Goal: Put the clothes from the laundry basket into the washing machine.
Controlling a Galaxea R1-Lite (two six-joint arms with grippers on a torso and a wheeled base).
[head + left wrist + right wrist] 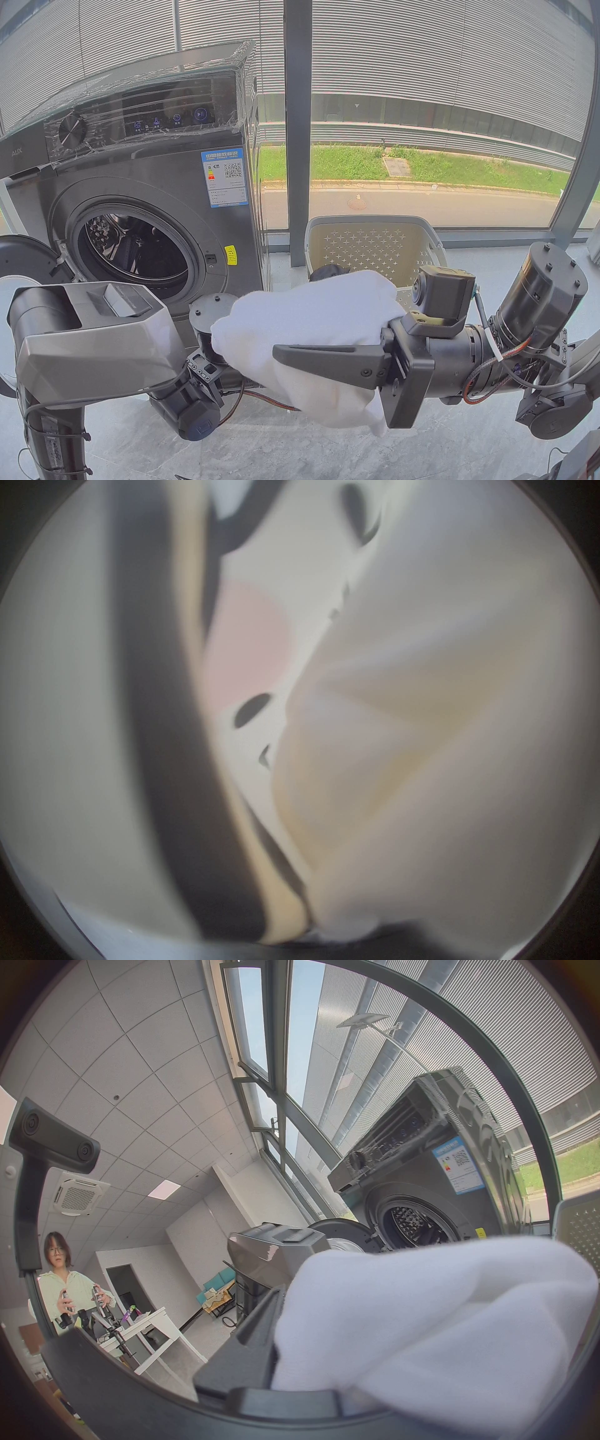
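A white garment [312, 319] hangs in the air in front of the laundry basket [375, 220], right of the washing machine [156, 169]. My right gripper [294, 350] is shut on it: one dark finger [325, 362] lies across its near side and the other is hidden behind the cloth. The right wrist view shows the garment [450, 1329] bunched over that finger [250, 1347], with the washing machine [437, 1172] beyond. My left arm's wrist [209, 315] ends under the garment's left edge, and white cloth [437, 730] lies right against its camera.
The machine's drum opening [140, 250] is uncovered, its round door [19, 262] swung out to the left. A dark window pillar [298, 125] and glass wall stand behind the basket. Grey floor tiles [300, 450] lie below the arms.
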